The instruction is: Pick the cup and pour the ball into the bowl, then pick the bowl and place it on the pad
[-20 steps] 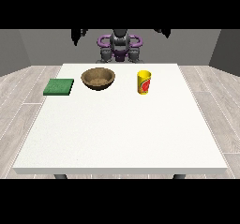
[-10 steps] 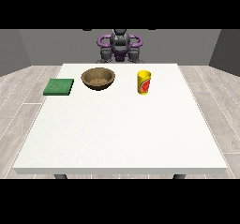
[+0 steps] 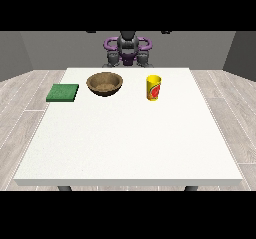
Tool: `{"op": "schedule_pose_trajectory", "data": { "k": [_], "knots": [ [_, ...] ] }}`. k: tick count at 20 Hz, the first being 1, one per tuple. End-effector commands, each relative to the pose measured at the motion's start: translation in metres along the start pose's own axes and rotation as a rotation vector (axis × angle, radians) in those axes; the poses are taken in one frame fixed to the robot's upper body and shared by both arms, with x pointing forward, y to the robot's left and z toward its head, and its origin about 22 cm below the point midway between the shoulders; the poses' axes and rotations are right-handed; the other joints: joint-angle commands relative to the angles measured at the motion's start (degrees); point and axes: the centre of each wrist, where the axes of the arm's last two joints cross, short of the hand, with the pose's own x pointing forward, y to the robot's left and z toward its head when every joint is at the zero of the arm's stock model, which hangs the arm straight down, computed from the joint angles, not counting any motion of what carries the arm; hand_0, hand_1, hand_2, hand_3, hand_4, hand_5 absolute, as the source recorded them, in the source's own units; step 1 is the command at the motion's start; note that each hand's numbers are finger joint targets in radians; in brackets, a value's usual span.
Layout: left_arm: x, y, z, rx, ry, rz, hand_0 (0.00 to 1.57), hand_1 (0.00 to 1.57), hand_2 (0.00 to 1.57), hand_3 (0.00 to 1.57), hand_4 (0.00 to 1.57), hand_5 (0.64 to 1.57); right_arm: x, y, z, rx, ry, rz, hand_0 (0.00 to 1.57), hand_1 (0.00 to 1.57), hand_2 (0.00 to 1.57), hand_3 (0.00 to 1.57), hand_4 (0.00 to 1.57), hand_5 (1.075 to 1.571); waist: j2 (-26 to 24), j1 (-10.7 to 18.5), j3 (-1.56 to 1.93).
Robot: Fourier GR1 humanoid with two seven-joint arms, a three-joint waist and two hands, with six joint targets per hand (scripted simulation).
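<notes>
1. While the robot (image 3: 128, 47) is sitting at the far edge of the table (image 3: 130, 143), all three things are lying in a row across the far part of the top.
2. The cup (image 3: 153, 88), yellow with a red mark on its side, is standing upright toward the view's right, well apart from the table's edges.
3. The bowl (image 3: 105, 83), brown and wooden-looking, is resting near the middle of that row, between the cup and the pad, touching neither.
4. The pad (image 3: 63, 92), a flat green square, is lying at the view's left, close to the table's left edge.
5. I am not seeing the ball from here; the cup's inside is hidden.
6. The hand at the view's left (image 3: 113, 59) and the hand at the view's right (image 3: 144, 58) are raised high, almost wholly cut off by the view's top edge; too little of them shows for me to tell whether they are holding anything or whether their fingers are spread or curled.
</notes>
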Motion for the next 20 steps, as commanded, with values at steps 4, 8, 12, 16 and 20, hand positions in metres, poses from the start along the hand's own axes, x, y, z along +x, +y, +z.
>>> {"op": "schedule_pose_trajectory", "data": {
  "k": [4, 8, 12, 16, 20],
  "knots": [
    [0.044, 0.018, -0.048, 0.01, -0.254, -0.134, 0.0, 0.0, 0.0, 0.0, 0.0, 1.483, 0.012, -0.011, -0.017, 0.027, -0.219, 0.033, 0.0, 0.0, 0.0, 0.0, 0.0, 1.568, 17.1, -3.24, 0.06],
    [0.014, 0.048, -0.053, 0.078, -0.278, -0.217, 0.0, 0.0, 0.0, 0.0, 0.0, 1.447, 0.03, -0.017, -0.007, 0.093, -0.262, -0.012, 0.0, 0.0, 0.0, 0.0, 0.0, 1.567, 18.46, -7.61, 0.03],
    [-0.045, 0.063, -0.027, 0.111, -0.261, -0.21, 0.0, 0.0, 0.0, 0.0, 0.0, 1.435, 0.033, -0.031, 0.004, 0.111, -0.273, -0.025, 0.0, 0.0, 0.0, 0.0, 0.0, 1.569, 19.71, -8.4, 0.01],
    [-0.062, 0.069, -0.04, 0.088, -0.272, -0.186, 0.0, 0.0, 0.0, 0.0, 0.0, 1.405, 0.036, -0.043, -0.011, 0.049, -0.31, 0.007, 0.0, 0.0, 0.0, 0.0, 0.0, 1.568, 22.03, -5.86, 0.02],
    [-0.089, 0.083, -0.045, 0.101, -0.242, -0.206, 0.0, 0.0, 0.0, 0.0, 0.0, 1.407, 0.049, -0.037, -0.009, 0.037, -0.312, 0.002, 0.0, 0.0, 0.0, 0.0, 0.0, 1.568, 20.99, -6.25, 0.0]
  ]
}}
